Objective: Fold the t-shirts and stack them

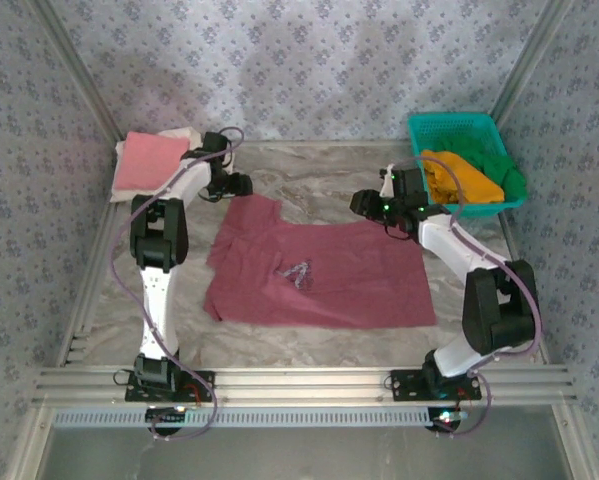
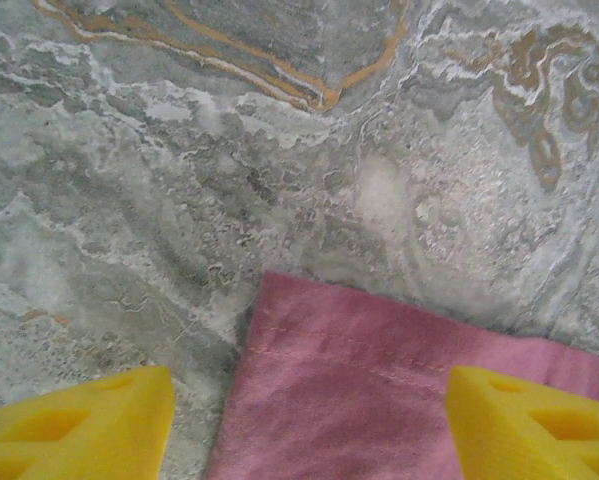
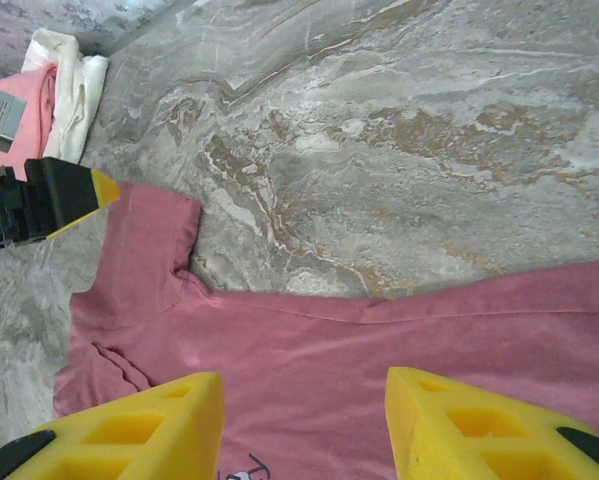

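A maroon t-shirt with a small white print lies spread flat in the middle of the table. My left gripper stands open over the corner of its far-left sleeve, one yellow finger on each side of the hem. My right gripper hangs open above the shirt's far edge, and the cloth lies flat between its fingers. Pink and cream t-shirts lie folded at the far left. Orange and green t-shirts sit in the basket.
A teal mesh basket stands at the far right corner. Patterned walls and metal frame rails close in the marble table on three sides. Bare marble stretches behind the maroon shirt between the two grippers.
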Available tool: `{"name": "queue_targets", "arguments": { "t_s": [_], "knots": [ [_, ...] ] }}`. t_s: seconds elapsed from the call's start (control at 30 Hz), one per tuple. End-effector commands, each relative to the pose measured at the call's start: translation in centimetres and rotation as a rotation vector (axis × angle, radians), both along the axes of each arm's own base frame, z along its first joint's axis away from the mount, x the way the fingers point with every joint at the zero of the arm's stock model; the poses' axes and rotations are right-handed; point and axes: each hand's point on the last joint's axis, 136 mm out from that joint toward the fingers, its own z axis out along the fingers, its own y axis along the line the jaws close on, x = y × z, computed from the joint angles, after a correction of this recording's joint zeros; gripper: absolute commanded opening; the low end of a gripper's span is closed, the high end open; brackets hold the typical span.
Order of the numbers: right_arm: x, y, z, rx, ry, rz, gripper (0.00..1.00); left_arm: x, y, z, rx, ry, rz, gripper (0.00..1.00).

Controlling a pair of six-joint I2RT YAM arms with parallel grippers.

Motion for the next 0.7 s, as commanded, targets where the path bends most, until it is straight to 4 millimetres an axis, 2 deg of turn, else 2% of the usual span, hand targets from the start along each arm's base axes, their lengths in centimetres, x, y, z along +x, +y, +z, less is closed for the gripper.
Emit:
{"name": "queue_targets", "arguments": {
  "t_s": [0.0,0.07,0.23,0.33,0.4,0.5,0.57,0.67],
  "knots": [
    [-0.8,-0.3,0.6,0.003,-0.012,0.02,0.49,0.2,-1.0,-0.6,-0.035,0.01,-0.026,0.63],
    [-1.0,-0.6,0.6,-0.004,-0.016,0.014,0.49,0.6,-1.5,-0.6,-0.038,-0.013,-0.037,0.56],
    [-1.1,-1.6,-0.2,-0.002,0.006,-0.006,0.49,0.9,-3.1,-0.8,-0.055,-0.025,-0.071,0.24],
    [-1.1,-2.8,-0.5,-0.01,0.018,-0.033,0.5,1.1,-3.2,-0.4,-0.058,-0.038,-0.069,0.16],
    [-1.0,-4.0,-0.9,-0.029,0.031,-0.06,0.49,1.3,-3.2,0.4,-0.058,-0.054,-0.07,0.06],
    [-0.8,-6.8,-1.3,-0.111,0.059,-0.113,0.5,1.7,-3.0,2.4,-0.062,-0.109,-0.072,0.0],
    [-0.6,-8.1,-1.6,-0.155,0.086,-0.132,0.5,2.2,-2.6,4.0,-0.06,-0.16,-0.057,0.0],
    [0.3,-9.4,-1.3,-0.161,0.1,-0.159,0.51,2.6,-1.9,4.7,-0.068,-0.19,-0.037,0.0]
  ]
}}
